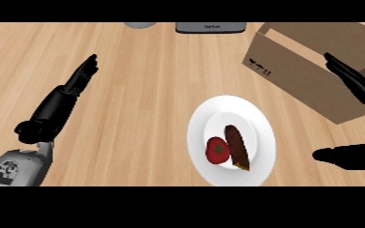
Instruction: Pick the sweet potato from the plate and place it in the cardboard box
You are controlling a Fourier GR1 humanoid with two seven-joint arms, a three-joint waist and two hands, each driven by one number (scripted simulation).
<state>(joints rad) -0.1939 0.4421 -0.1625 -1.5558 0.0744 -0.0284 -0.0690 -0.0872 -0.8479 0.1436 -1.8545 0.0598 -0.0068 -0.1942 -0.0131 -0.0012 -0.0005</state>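
Red tomato (217,150) touching sweet potato (236,147) on white plate (214,116); both hands (68,96) (345,79) open, empty.

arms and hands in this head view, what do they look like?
Left hand: matte black, slim tapering fingers, joined to a grey metallic forearm with round fittings. Right hand: same black, only fingers and thumb show at the view's right edge. No cables visible.
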